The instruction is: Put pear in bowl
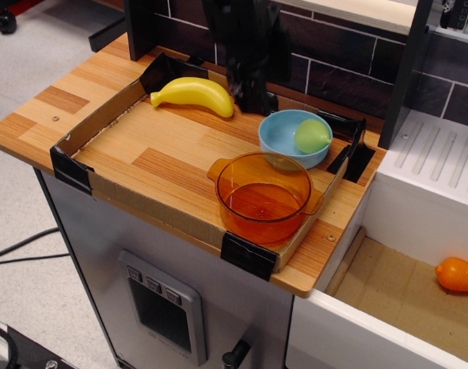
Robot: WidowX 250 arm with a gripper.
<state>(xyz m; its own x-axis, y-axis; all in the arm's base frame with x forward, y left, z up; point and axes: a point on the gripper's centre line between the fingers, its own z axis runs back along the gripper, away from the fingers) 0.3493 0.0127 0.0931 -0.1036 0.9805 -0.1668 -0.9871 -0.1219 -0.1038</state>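
Observation:
The light green pear (312, 134) lies inside the light blue bowl (280, 134), against its right side. The bowl stands at the back right of the cardboard-edged tray (103, 188). My gripper (253, 96) is a dark, motion-blurred shape above the tray's back edge, between the banana and the bowl. It is clear of the bowl and up to its left. It holds nothing and its fingers look parted, though the blur hides the detail.
A yellow banana (194, 94) lies at the tray's back left. A transparent orange pot (264, 196) stands just in front of the bowl. An orange pepper-like toy (458, 274) lies in the lower bin at the right. A dark tiled wall (349, 65) runs behind.

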